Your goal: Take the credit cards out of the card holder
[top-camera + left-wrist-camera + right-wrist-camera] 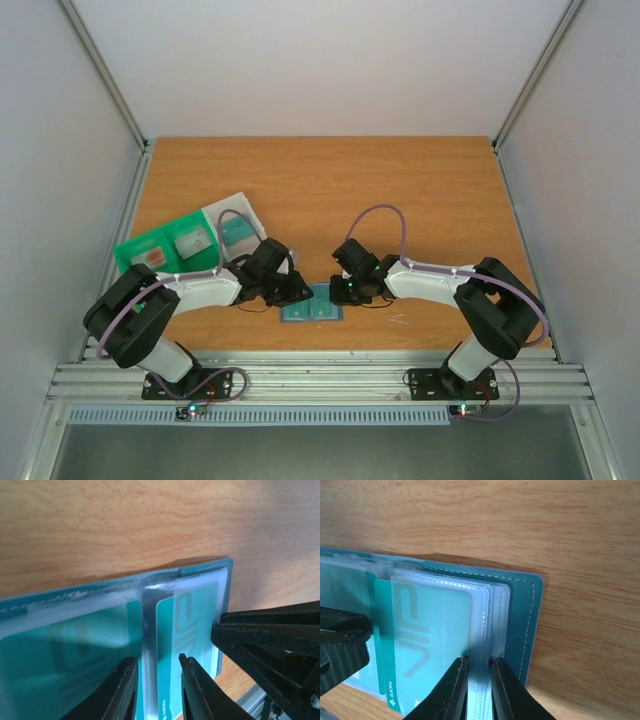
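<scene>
The card holder [312, 304] lies open near the table's front edge, with a teal cover [522, 615] and clear plastic sleeves. A teal credit card [430, 640] marked VIP sits in the top sleeve of the right page. Another teal card [65, 650] shows behind the left page's foggy sleeve. My left gripper [156, 659] is open, its tips down over the VIP card's [192, 615] inner edge near the fold. My right gripper [479, 660] stands on the sleeves' outer margin with a narrow gap between its jaws. Its fingers [260, 640] also show in the left wrist view.
A green tray [135, 250] holding small flat pieces lies at the left. A clear whitish tray [222, 212] with a teal card lies beside it. The table's front rail [320, 375] runs in front of the holder. Both grippers [295, 292] [343, 290] crowd the holder from either side.
</scene>
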